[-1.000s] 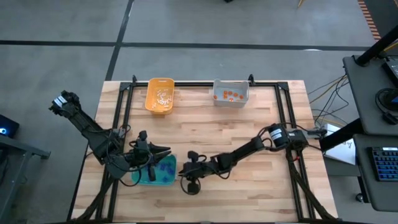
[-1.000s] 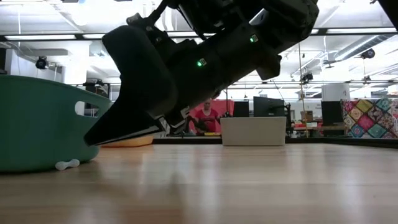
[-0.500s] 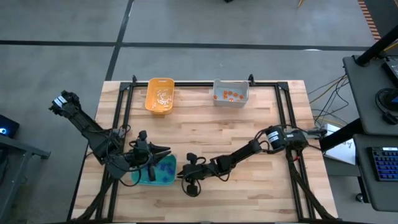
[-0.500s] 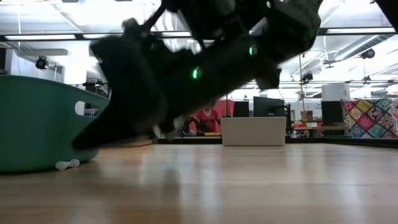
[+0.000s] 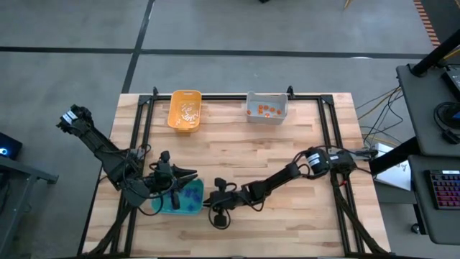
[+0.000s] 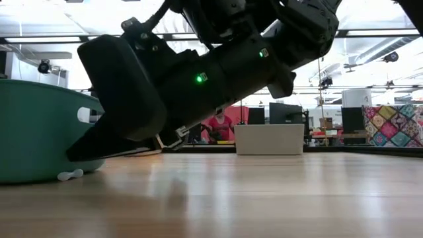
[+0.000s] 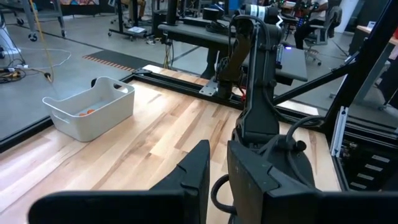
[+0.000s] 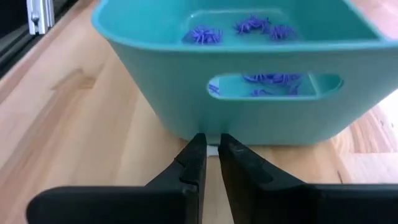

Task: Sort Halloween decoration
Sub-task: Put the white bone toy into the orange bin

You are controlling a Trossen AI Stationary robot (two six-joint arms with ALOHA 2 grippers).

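Right gripper sat low against the teal bin, jaws nearly together just short of a small white trinket. Left gripper hovered over the bin, jaws nearly together, empty.

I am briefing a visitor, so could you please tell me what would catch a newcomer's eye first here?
The right tool sits low on the table, tips almost against the teal bin of purple spiky trinkets. A small white trinket lies on the wood beside that bin. The left tool hangs over the bin.
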